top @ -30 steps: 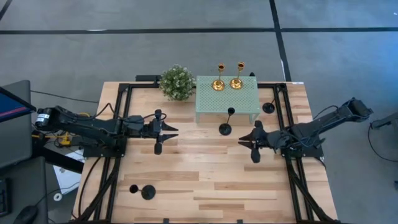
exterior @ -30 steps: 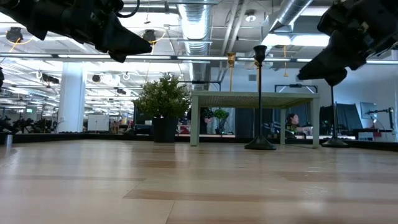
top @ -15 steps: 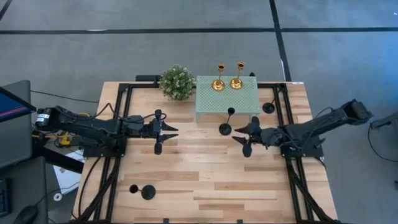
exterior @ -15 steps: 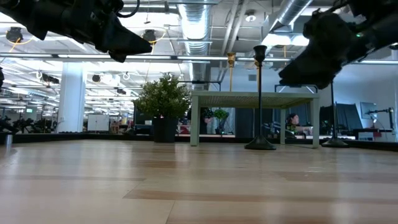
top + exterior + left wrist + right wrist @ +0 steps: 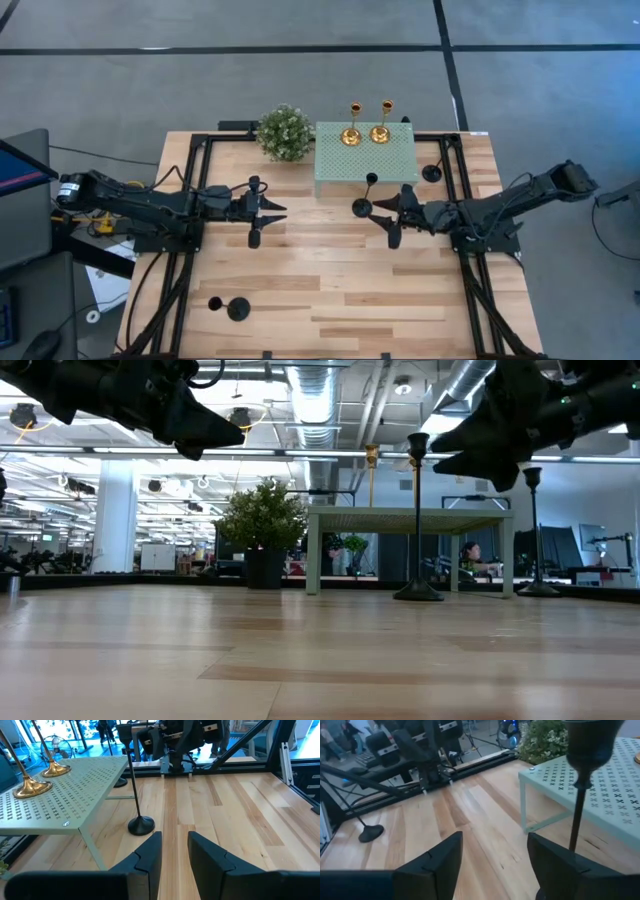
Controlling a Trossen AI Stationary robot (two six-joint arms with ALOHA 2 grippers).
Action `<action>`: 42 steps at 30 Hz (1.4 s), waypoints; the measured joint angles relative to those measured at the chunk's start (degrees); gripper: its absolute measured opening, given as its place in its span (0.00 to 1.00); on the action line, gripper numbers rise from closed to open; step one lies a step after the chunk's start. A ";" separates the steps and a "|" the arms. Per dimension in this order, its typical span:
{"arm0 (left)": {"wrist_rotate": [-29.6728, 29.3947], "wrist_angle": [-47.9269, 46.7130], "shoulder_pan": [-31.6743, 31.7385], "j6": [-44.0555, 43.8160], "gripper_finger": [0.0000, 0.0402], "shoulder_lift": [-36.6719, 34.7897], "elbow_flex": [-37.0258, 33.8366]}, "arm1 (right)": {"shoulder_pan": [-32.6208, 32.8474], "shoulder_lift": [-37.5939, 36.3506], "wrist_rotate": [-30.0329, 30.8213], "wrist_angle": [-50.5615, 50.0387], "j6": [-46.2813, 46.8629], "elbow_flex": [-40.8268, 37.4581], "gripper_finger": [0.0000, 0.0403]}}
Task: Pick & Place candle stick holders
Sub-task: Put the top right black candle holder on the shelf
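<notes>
While right claw [image 5: 385,216] gapes, pale plank table [image 5: 330,290], office beyond, left claw's partly open.

The desk [image 5: 330,280] is of pale wood planks, smooth with a soft shine. The perforated stand [image 5: 366,160] looks like mint-painted metal, matt. Two gold holders [image 5: 365,132] are polished and glossy. The black holders [image 5: 362,205] are thin, dark and matt. The plant ball [image 5: 284,132] looks rough and leafy
</notes>
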 joint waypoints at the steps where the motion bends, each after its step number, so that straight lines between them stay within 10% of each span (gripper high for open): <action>1: 0.00 0.00 0.00 0.00 0.24 0.00 0.00 | 0.35 -0.19 0.27 -0.06 -0.67 0.00 0.51; 15: 0.00 -0.03 0.00 0.00 0.24 0.00 0.00 | 8.19 -17.81 2.60 -12.99 -5.42 0.02 0.28; 25: 0.00 -0.03 0.00 0.00 0.24 0.00 0.00 | 11.71 -36.51 12.40 -42.15 -7.03 9.56 0.23; 42: 0.00 -0.01 0.00 0.00 0.24 0.02 0.00 | 10.97 -44.66 34.88 -82.52 27.75 13.07 0.23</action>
